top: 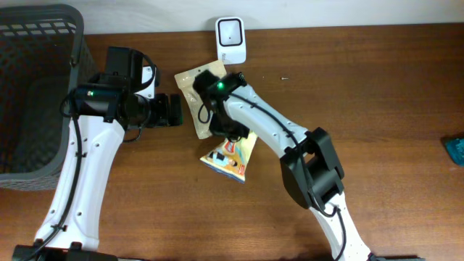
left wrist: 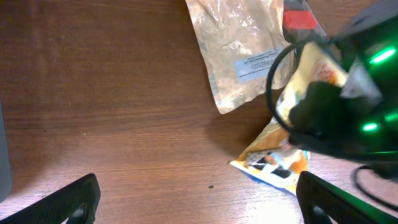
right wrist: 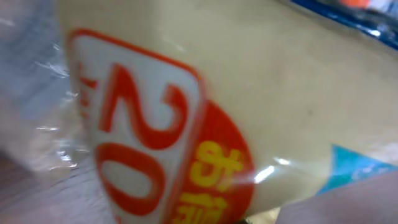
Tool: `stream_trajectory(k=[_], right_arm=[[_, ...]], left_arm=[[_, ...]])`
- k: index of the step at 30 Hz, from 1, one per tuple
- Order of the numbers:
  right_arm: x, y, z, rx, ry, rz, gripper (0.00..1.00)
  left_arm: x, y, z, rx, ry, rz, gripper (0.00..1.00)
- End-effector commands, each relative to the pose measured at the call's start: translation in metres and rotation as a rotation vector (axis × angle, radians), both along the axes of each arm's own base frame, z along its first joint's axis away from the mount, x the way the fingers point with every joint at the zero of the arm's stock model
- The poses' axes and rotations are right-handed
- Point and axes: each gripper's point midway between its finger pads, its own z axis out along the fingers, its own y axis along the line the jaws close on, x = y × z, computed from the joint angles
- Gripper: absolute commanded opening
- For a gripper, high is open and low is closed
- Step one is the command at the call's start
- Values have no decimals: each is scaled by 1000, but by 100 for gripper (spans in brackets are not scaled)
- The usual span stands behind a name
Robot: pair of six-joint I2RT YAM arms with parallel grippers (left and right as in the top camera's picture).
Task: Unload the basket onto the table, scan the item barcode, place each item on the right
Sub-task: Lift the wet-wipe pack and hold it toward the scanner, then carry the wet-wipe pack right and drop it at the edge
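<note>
- Brown wooden tabletop (top: 377,87) runs across the whole overhead view and carries everything.
- Dark mesh basket (top: 43,14) stands at the far left edge.
- Right arm (top: 275,130) reaches in from the lower middle; its end effector (top: 226,134) is clenched, by the look of it on the upper part of the snack packet (top: 233,165). The right wrist view shows a cream packet with red and yellow print pressed up close.
- Left arm (top: 87,167) waits beside the basket with its end effector (top: 176,110) released and empty.
- That snack packet, yellow and orange, lies near the tabletop's middle, its lower end on the wood.
- Crinkled brown pouch (top: 187,85) with a white label lies just above it, partly under the right arm.
- White scanner (top: 230,40) stands at the back edge, near but apart from both packets.
- Teal object (top: 455,148) peeks in at the right edge.
- Progress, as I judge it: grasping is about done; lifting, turning the barcode to the scanner and scanning are all left.
</note>
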Motion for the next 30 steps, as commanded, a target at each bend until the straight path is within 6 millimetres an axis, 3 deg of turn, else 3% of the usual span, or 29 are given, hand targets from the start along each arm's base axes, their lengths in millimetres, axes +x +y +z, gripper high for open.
stream_trajectory(k=[1,3,6,8,11,16,22,25,30], right_arm=[[28,3,41,48,-89,171,4],[48,4,75,78,-175,264,4],[82,-7,108,58,-324,302,4],[120,-11,124,48,-472,324,4],[164,-2,145,71,-662,385,4],[204,6,171,71,-877,333,4],[247,6,141,76,-971,285,4],[264,-3,139,79,-1019,256,4],[271,-19,141,70,-1029,231,4]], left_arm=[[0,1,-2,12,2,-11,99],[0,1,-2,12,2,-11,99],[0,1,-2,12,2,-11,99],[0,1,-2,12,2,-11,99],[0,1,-2,12,2,-11,99],[0,1,-2,12,2,-11,99],[0,1,-2,12,2,-11,99],[0,1,-2,12,2,-11,99],[0,1,-2,12,2,-11,99]])
